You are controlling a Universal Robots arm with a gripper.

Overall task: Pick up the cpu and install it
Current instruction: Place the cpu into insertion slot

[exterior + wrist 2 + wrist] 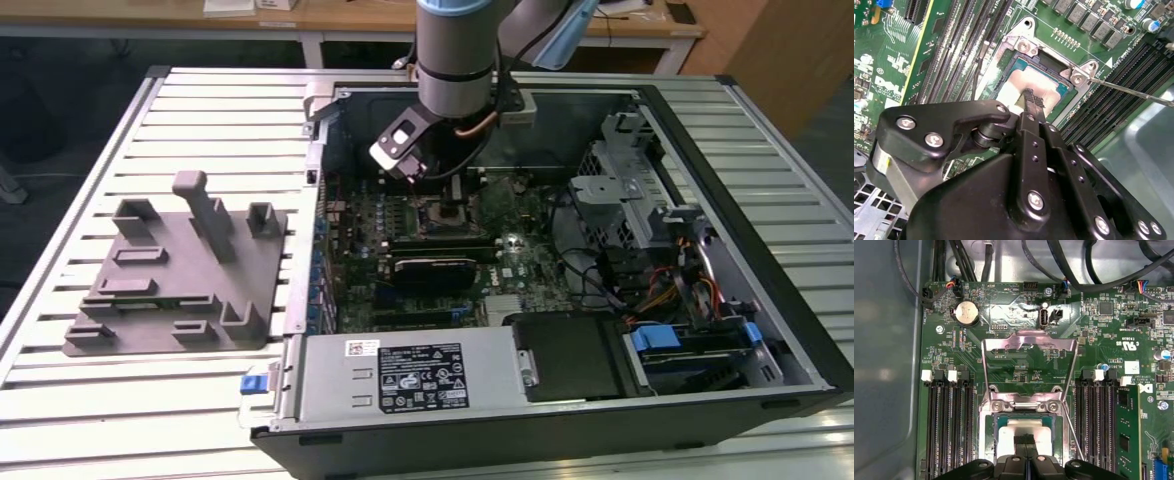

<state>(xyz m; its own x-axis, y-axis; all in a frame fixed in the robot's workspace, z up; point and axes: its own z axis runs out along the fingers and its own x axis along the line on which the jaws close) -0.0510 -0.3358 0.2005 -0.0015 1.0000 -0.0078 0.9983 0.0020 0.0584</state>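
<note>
Motherboard below, I find my claw pinched shut, empty, tip at the socketed cpu; pressing should be square, light.

Your exterior view: pale slatted metal workbench spans most of frame. Along top edge, light wooden desk on white legs. Dark floor upper left. Brown wooden panel upper right.

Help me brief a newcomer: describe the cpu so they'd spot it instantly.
Inside the open computer case, find the green motherboard and its metal-framed socket between the memory slot banks. The cpu lies in it: a flat silver square, unlike the surrounding dark slots.
</note>
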